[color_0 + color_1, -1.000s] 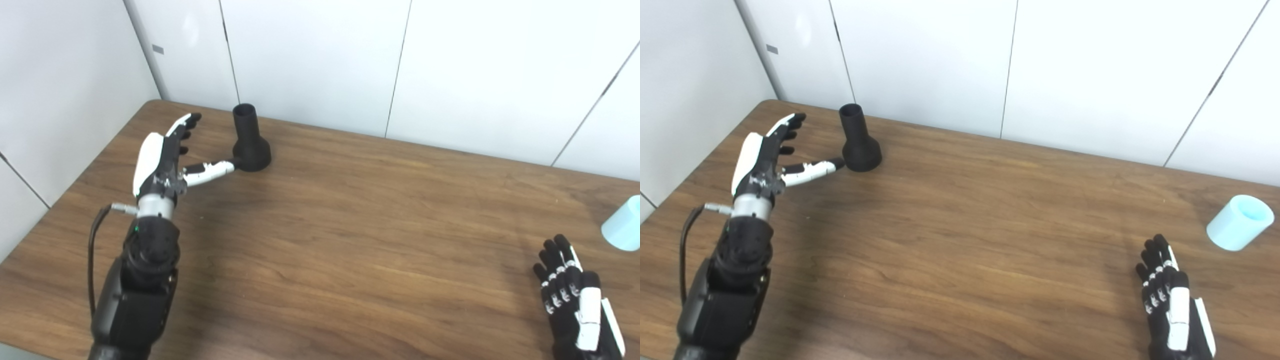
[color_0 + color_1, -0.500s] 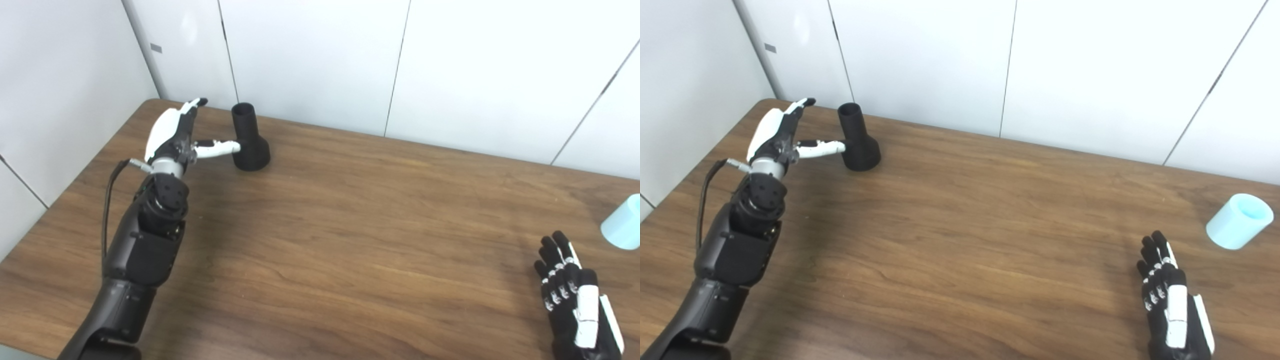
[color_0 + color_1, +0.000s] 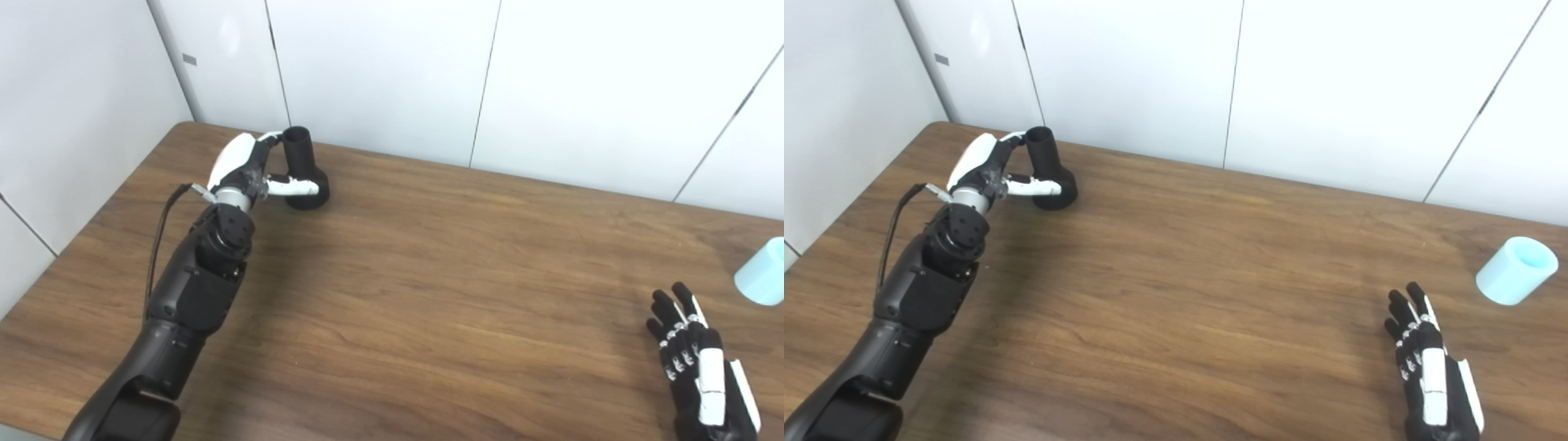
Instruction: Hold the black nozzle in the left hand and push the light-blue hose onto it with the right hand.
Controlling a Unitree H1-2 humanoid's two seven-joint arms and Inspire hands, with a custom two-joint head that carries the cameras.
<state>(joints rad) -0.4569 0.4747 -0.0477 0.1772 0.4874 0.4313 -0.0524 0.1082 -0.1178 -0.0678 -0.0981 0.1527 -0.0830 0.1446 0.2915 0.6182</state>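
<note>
The left hand (image 3: 248,171) is spread around the upright black nozzle (image 3: 303,168) at the tabletop's (image 3: 429,294) far-left corner — actual contact is unclear. The right hand (image 3: 1430,373), empty with fingers apart, rests near the light-blue hose (image 3: 1516,271) — cut off in the left eye view. No writing is readable.

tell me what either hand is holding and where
Nothing is held yet. The left hand brackets the black nozzle, unclosed; the right hand is empty.

Bare lab-like room, wood-grain table (image 3: 1176,257), plain white wall panels (image 3: 1127,67), cornered
</note>
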